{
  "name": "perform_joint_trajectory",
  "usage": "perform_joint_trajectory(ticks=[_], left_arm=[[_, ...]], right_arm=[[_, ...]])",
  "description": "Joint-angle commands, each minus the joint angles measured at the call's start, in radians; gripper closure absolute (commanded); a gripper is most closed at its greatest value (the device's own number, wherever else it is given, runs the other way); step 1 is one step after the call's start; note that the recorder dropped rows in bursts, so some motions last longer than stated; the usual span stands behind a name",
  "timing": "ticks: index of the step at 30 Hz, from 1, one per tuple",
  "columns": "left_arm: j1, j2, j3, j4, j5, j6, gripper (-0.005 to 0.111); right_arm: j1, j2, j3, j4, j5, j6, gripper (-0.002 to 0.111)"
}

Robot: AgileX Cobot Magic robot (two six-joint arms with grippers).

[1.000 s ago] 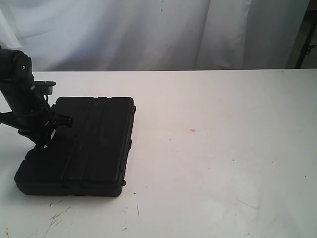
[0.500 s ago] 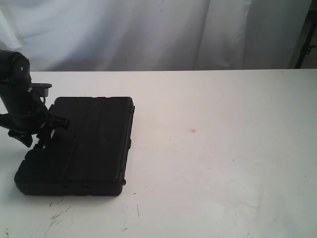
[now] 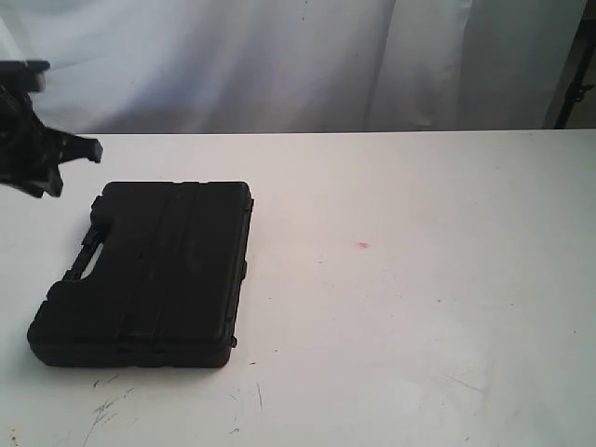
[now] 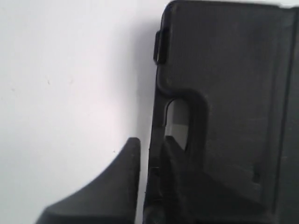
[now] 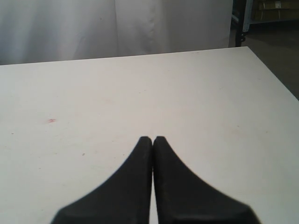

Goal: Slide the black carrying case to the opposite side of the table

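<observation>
The black carrying case (image 3: 154, 275) lies flat on the left part of the white table (image 3: 419, 298), its handle side facing left. My left gripper (image 3: 56, 154) hangs raised above and behind the case's far left corner, clear of it. In the left wrist view the left gripper (image 4: 150, 140) looks down on the case (image 4: 233, 93). Its fingers stand a narrow gap apart, with the handle's edge showing below them and nothing held. My right gripper (image 5: 153, 138) is shut and empty above the bare table (image 5: 140, 84); it is out of the exterior view.
A tiny red spot (image 3: 362, 246) marks the tabletop right of the case, and dark scratches (image 3: 107, 410) lie near the front left. A white curtain (image 3: 279, 56) hangs behind the table. The table's right edge (image 5: 275, 77) shows in the right wrist view.
My left gripper has lifted off the case's handle and drawn back up to the left. The case has stayed put.
</observation>
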Motion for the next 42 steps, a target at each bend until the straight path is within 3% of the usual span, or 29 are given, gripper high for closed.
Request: perform_joint_trajectory(ticks=[1,6,16,22,28,34,42], left_arm=[[-0.009,-0.169,0.001,-0.046,-0.021,-0.005,0.106],[-0.049,-0.345,0.088,-0.050,-0.107,-0.007,0.106],[-0.075,-0.800,0.495,-0.144,-0.397,-0.010,0.106],[-0.075,-1.027,0.644,-0.131,-0.394,-0.010,0.106],[-0.075,-1.185,0.686,-0.124,-0.310,-0.010,0.106],[-0.075,-1.300,0.686,-0.111,-0.310,-0.001,0.106],[-0.075,-1.359,0.686,0.061,-0.269,0.012,0.106]], right_arm=[[-0.006,-0.007,0.003,-0.009,-0.003,-0.007,0.108],[-0.006,-0.007,0.003,-0.009,-0.003,-0.007,0.108],[-0.006,-0.007,0.003,-0.009,-0.003,-0.007,0.108],[-0.006,-0.007,0.003,-0.009,-0.003,-0.007,0.108],[-0.006,-0.007,0.003,-0.009,-0.003,-0.007,0.108],[-0.006,-0.007,0.003,-0.009,-0.003,-0.007,0.108],[-0.006,-0.007,0.003,-0.009,-0.003,-0.007,0.108]])
